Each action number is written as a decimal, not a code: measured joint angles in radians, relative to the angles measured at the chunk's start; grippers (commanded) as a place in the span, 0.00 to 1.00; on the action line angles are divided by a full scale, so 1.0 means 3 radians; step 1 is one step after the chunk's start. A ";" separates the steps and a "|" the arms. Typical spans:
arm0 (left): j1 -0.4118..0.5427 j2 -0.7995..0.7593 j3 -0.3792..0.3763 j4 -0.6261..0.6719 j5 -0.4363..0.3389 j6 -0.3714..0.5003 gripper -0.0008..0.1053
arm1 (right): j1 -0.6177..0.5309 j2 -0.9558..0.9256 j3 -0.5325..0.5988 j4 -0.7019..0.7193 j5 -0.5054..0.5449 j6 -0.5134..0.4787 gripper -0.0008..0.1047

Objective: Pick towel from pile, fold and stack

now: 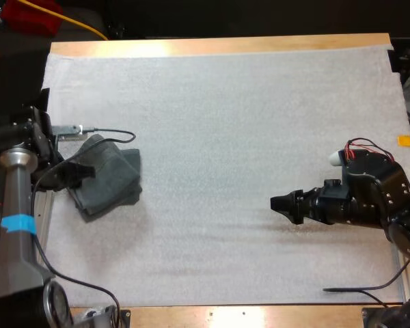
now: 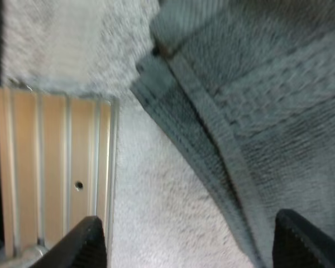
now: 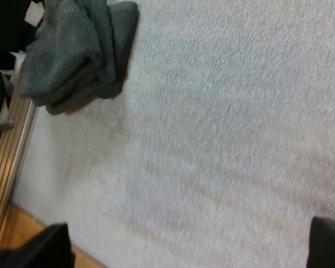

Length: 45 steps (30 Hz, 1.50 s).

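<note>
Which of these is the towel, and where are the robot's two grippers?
towel (image 1: 113, 179): high view, middle of the dark cloth.
left gripper (image 1: 82, 169): high view, between its fingertips, at the towel's edge.
right gripper (image 1: 279, 203): high view, between its fingertips, far from the towel.

The left arm (image 1: 17, 225) is formed as a silver-grey tube, wrapped with one band of blue tape (image 1: 16, 223) and topped by a black joint housing. The right arm (image 1: 376, 195) is cased in black angular shells dotted with small pale screws. The left claw (image 2: 192, 248) and right claw (image 1: 281, 203) are made with black fingers.
</note>
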 measured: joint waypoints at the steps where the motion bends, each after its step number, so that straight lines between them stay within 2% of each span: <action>1: 0.0000 -0.0057 -0.0026 -0.0005 0.0038 0.0000 0.57 | 0.0000 0.0000 0.0000 0.0000 -0.0021 -0.0005 0.77; 6: 0.0000 -0.0292 -0.0101 -0.0033 0.0265 0.0000 0.57 | 0.0000 0.0000 0.0000 0.0000 -0.0046 -0.0012 0.77; 8: 0.0000 -0.0363 -0.0101 -0.0067 0.0439 0.0000 0.57 | 0.0000 0.0000 0.0000 -0.0007 -0.0046 -0.0012 0.77; 10: -0.0007 -0.0419 -0.0101 -0.0113 0.0632 0.0000 0.60 | 0.0000 0.0000 0.0000 -0.0008 -0.0046 -0.0012 0.77; 12: -0.0052 -0.0434 -0.0101 -0.0159 0.0746 -0.0005 0.67 | 0.0000 0.0000 0.0000 -0.0028 -0.0046 -0.0012 0.77; 15: -0.0194 -0.0435 -0.0101 -0.0245 0.0840 -0.0007 0.68 | 0.0000 0.0000 0.0000 -0.0034 -0.0046 -0.0012 0.77; 19: -0.0449 -0.0435 -0.0101 -0.0446 0.0791 -0.0007 0.68 | 0.0000 0.0000 0.0000 -0.0034 -0.0046 -0.0012 0.77; 23: -0.0660 -0.0422 -0.0101 -0.0631 0.0474 -0.0007 0.68 | 0.0000 0.0000 0.0000 -0.0034 -0.0046 -0.0012 0.77; 26: -0.0690 -0.0347 -0.0101 -0.0710 0.0406 -0.0007 0.68 | 0.0000 0.0000 0.0000 -0.0038 -0.0046 -0.0012 0.77; 45: -0.0690 0.0806 -0.0101 -0.0808 0.0405 -0.0007 0.68 | 0.0000 0.0000 0.0000 -0.0029 -0.0046 -0.0012 0.77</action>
